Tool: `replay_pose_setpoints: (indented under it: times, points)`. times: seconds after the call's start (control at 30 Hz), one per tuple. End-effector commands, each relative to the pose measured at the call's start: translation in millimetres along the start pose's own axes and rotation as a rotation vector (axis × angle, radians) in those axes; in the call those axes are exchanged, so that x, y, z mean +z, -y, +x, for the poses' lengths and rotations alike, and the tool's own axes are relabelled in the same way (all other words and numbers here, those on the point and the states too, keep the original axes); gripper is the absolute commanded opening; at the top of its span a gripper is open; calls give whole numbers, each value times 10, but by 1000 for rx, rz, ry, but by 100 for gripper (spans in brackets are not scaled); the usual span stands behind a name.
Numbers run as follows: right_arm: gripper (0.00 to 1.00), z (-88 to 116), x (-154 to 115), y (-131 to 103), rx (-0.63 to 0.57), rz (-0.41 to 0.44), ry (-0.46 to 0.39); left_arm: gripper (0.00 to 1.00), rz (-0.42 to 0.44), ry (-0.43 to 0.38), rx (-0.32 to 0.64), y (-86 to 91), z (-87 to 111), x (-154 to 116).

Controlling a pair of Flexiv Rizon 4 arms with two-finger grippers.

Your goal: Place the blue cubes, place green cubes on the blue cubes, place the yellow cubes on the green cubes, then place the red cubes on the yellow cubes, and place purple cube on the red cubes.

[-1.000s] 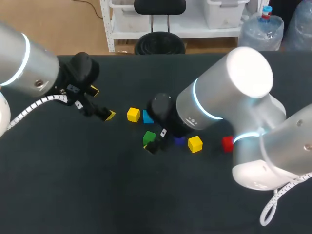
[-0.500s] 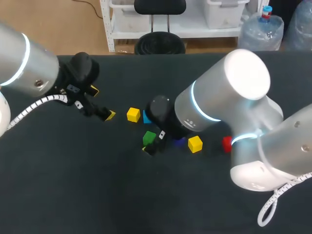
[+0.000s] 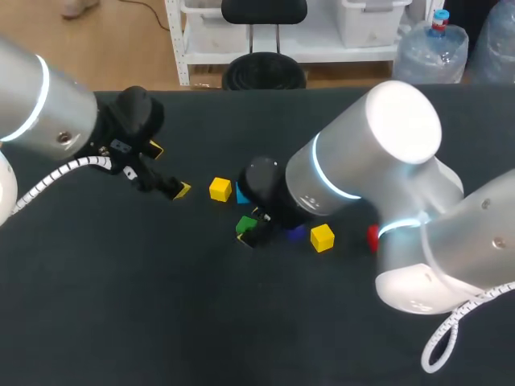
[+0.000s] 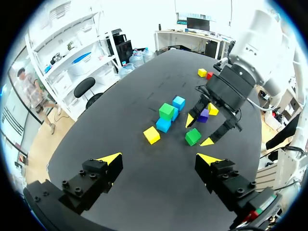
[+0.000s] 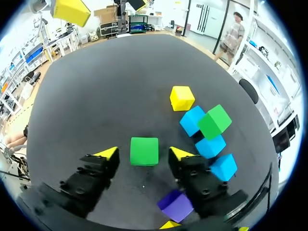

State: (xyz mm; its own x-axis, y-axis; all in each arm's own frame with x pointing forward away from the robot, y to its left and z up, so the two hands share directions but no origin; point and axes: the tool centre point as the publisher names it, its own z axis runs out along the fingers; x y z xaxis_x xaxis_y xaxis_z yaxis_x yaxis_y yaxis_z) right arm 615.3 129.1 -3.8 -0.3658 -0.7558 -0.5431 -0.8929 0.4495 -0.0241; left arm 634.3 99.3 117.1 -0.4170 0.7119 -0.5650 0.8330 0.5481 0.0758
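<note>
Fingers first: the right fingers [image 5: 109,153], black bolted blocks ending in yellow wedges, stand spread. A smooth, sharp-edged green cube [image 5: 144,151] lies flat between them on the matte, dark tabletop [image 5: 96,86]. A sliver of bare surface shows on either side of it, so neither tip touches it. Close by, nearer the wrist, lies a purple cube [image 5: 175,204]. Ahead of one tip, three sky-blue cubes [image 5: 210,146] are bunched together with a second green cube [image 5: 214,121] perched on them. A plain yellow cube [image 5: 182,97] sits just beyond the bunch. In the head view another yellow cube [image 3: 322,237] and a red cube [image 3: 372,236] lie on the right arm's side of the group. The red one is partly hidden behind my silver right arm [image 3: 378,153].

The left fingers [image 4: 110,159] are spread as well, with nothing between them, and hang over bare tabletop well apart from the cubes.

Against the frame half a second back, my right arm has edged slightly toward the left arm's side. Its wrist now covers more of the green cube between the tips, and its elbow hides more of the red one. The cubes themselves and my left arm [image 3: 48,112] have not shifted.
</note>
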Motion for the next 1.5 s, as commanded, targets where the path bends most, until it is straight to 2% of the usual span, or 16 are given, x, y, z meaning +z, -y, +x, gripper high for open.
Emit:
replay_pose_setpoints:
  times: [0.03,0.17,0.23,0.33,0.37,0.4,0.83,1.1,1.5]
  points:
    - [44,-2,21,16,0,-1,-3,100,3,5,2,-8,13,-4]
    - [46,8,24,18,0,0,-7,100,3,5,2,-8,13,-4]
    - [44,10,22,23,0,1,-7,100,3,5,2,-8,13,-4]
    - [17,15,16,34,0,3,-5,100,3,5,2,-8,13,-4]
    - [4,16,14,38,0,4,-5,100,3,5,2,-8,13,-4]
    - [0,17,12,42,0,5,-4,100,3,5,2,-8,13,-4]
    - [0,16,-216,127,-2,15,3,100,3,5,2,-8,13,-4]
    - [0,111,-579,210,-26,-9,13,100,3,5,2,-8,13,-4]
    - [0,170,-1031,371,-73,-94,70,100,3,5,2,-8,13,-4]
